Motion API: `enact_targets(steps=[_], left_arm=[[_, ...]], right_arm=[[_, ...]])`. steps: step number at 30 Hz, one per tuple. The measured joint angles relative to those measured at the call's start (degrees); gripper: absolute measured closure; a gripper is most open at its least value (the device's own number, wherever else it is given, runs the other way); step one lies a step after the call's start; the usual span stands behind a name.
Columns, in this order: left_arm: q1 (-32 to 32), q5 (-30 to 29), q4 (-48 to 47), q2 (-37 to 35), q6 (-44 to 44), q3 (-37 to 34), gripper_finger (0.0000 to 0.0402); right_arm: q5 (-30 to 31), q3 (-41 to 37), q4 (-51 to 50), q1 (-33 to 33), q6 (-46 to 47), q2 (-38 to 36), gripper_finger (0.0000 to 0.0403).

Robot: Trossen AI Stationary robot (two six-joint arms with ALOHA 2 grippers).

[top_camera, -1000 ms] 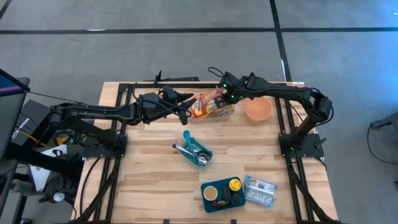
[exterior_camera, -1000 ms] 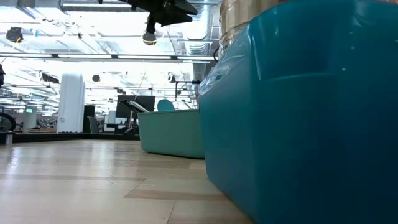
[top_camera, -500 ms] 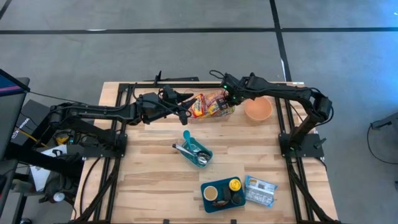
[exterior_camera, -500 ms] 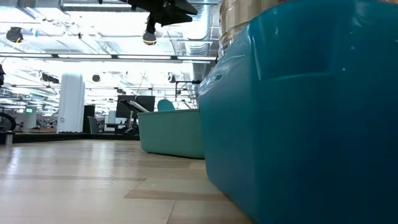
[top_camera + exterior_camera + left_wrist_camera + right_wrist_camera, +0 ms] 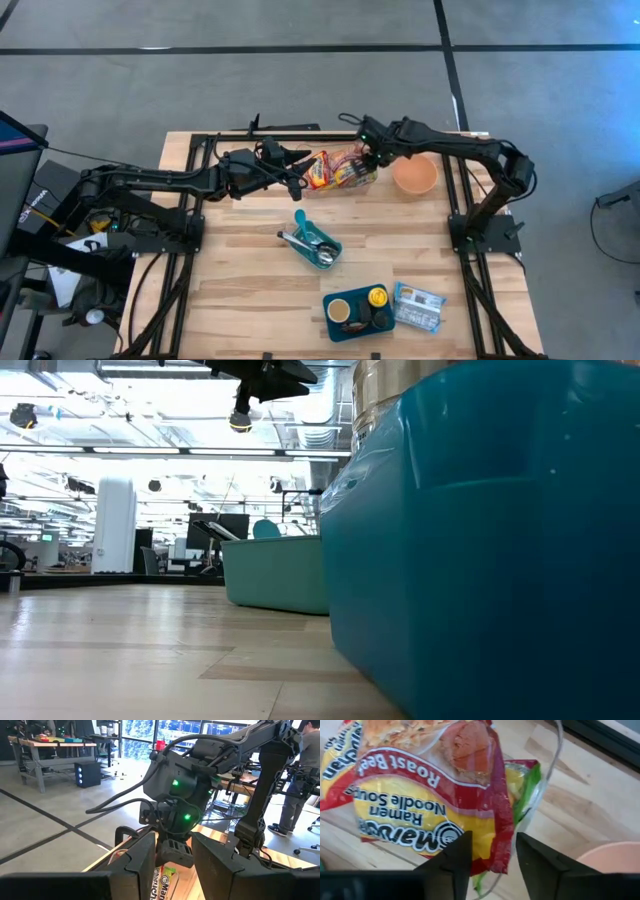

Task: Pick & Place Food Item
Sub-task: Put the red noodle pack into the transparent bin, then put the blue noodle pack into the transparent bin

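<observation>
**Ramen packets lie between the two grippers at the table's far side**

The ramen noodle soup packet (image 5: pixel 427 795), red and yellow with "Roast Beef" printed on it, lies in a clear plastic bin near the table's far edge, with a second packet edged in green (image 5: pixel 522 787) tucked partly under it. The right gripper (image 5: pixel 370 152) hangs directly over the packets' right end; in its wrist view its two dark fingers (image 5: pixel 450 865) stand a little apart, with the packet visible in the gap and nothing pinched between them. The pink bowl (image 5: pixel 414 175) sits just to the right of the packets. The left gripper (image 5: pixel 298 181) is just beside the packets' left end, its fingers (image 5: pixel 140 855) parted a moderate way and empty. Nearer the front stand a teal tray of utensils (image 5: pixel 316 241), another teal tray (image 5: pixel 355 310) with a cup and a yellow item, and a foil pouch (image 5: pixel 418 306).
</observation>
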Motion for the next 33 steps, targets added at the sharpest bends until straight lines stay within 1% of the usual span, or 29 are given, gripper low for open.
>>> enact_targets(steps=[4,8,18,24,33], left_arm=[[0.0,0.0,0.0,0.0,0.0,0.0,0.028],[0.0,0.0,0.0,0.0,0.0,0.0,0.028],[0.0,0.0,0.0,0.0,0.0,0.0,0.028],[0.0,0.0,0.0,0.0,0.0,0.0,0.028],[0.0,0.0,0.0,0.0,0.0,0.0,0.028]], right_arm=[[0.0,0.0,-1.2,-1.1,-1.2,0.0,0.0244],[-0.1,0.0,-2.4,-2.1,-3.1,0.0,0.0242],[-0.3,0.4,-3.7,-2.8,-5.7,0.0,0.0274],[-0.3,5.2,-6.3,-3.1,-7.9,0.0,0.0289],[-0.2,12.7,-11.8,-3.5,-12.4,0.0,0.0296]])
